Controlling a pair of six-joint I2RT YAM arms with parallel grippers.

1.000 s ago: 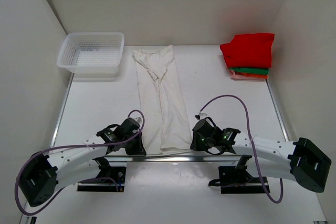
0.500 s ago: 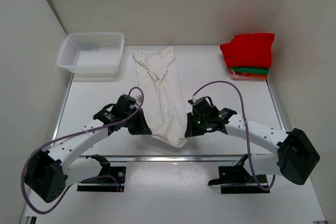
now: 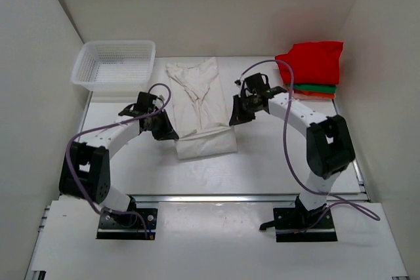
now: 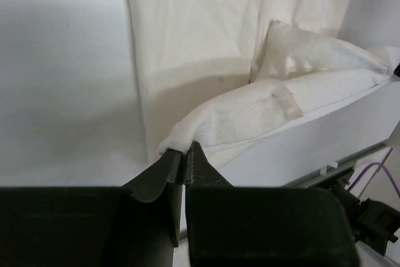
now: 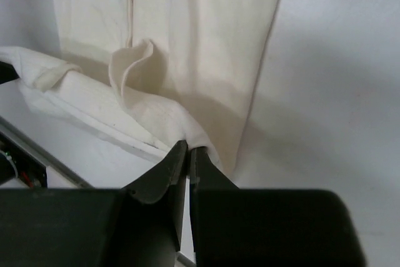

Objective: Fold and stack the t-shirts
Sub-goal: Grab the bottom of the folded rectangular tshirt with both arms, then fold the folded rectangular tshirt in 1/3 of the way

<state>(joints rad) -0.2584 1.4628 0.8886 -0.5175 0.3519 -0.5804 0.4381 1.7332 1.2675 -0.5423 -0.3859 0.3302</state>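
On the white tabletop point(image 3: 275, 155), a white mesh basket point(image 3: 115, 84) was set at the far left corner, a cream t-shirt point(image 3: 197, 96) was laid lengthwise mid-table with its near end doubled back, and a stack of folded t-shirts point(image 3: 314, 63), red uppermost, was placed at the far right

No legible text or numbers, small tag point(image 4: 286, 100) on cream t-shirt point(image 4: 206, 35) unreadable
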